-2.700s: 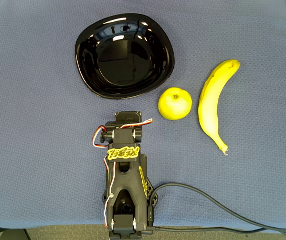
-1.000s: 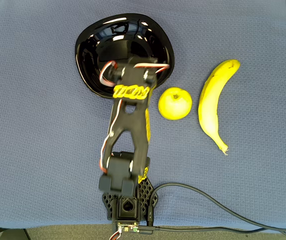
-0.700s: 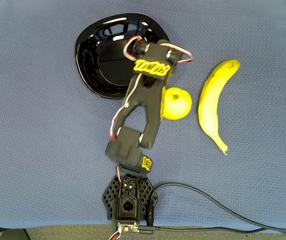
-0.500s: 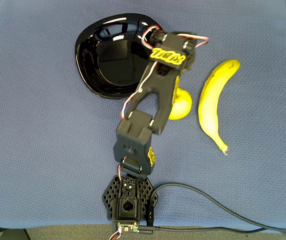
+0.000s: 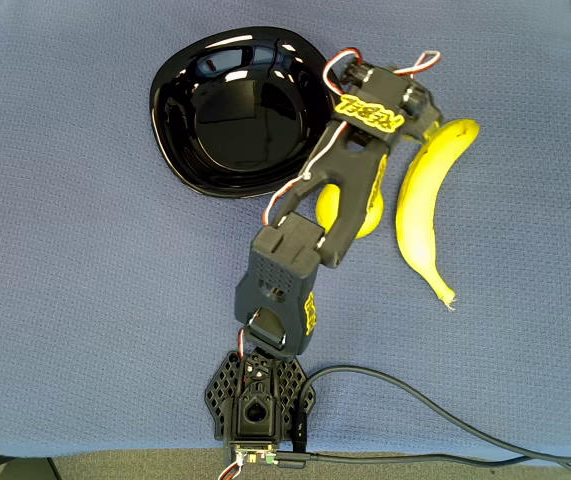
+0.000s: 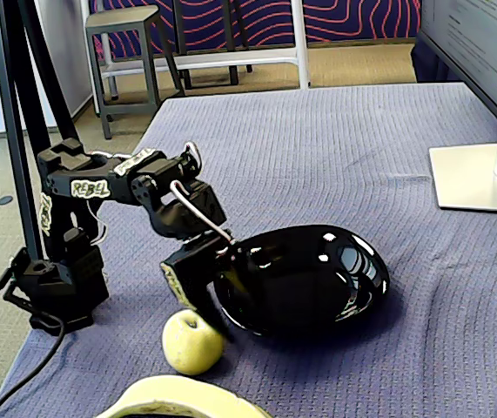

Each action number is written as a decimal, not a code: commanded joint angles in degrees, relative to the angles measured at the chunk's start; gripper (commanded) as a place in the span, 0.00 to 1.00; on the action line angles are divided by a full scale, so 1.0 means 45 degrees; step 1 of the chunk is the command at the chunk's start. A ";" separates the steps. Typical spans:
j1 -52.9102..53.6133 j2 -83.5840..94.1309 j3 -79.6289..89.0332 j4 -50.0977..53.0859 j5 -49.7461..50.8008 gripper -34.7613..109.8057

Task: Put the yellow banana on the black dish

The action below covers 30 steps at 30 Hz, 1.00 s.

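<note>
Jaws: hanging above the surface between the black dish and the small apple in the fixed view [image 6: 198, 292]; the dark fingers blend together, so I cannot tell whether they are parted or closed, and nothing is seen held in them.
Arm: black, with yellow lettering, reaching from its base [image 5: 258, 405] at the near edge up and to the right in the overhead view, its wrist end over the gap between dish and banana.
Yellow banana [image 5: 424, 205]: lying flat on the surface at the right in the overhead view, stem end pointing down-right, well apart from the dish; the arm's head overlaps its upper tip from above.
Black dish [image 5: 180, 150]: glossy, rounded-square, resting at upper left of the overhead view with nothing in it.
Apple [image 6: 192, 341]: yellow-green, just beside the banana, near the dish rim, partly covered by the arm from above.
Surface [image 5: 75, 280]: covered in blue-grey textured cloth.
Cable [image 5: 435, 410]: black, trailing from the base to the right.
</note>
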 commanded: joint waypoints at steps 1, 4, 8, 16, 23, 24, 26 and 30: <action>0.0605 0.0234 -0.0586 0.0684 -0.4668 0.37; 0.0996 0.0234 -0.0371 0.0605 -0.5996 0.38; 0.1543 -0.0039 -0.0391 0.0020 -0.7363 0.41; 0.2695 -0.1504 -0.0840 -0.1113 -0.9551 0.42; 0.3555 -0.1914 -0.0918 -0.0430 -1.1562 0.43; 0.3594 -0.1973 -0.0898 -0.0488 -1.1680 0.43; 0.3516 -0.2109 -0.0937 -0.0508 -1.1562 0.42; 0.3223 -0.2090 -0.0781 -0.0234 -1.0957 0.42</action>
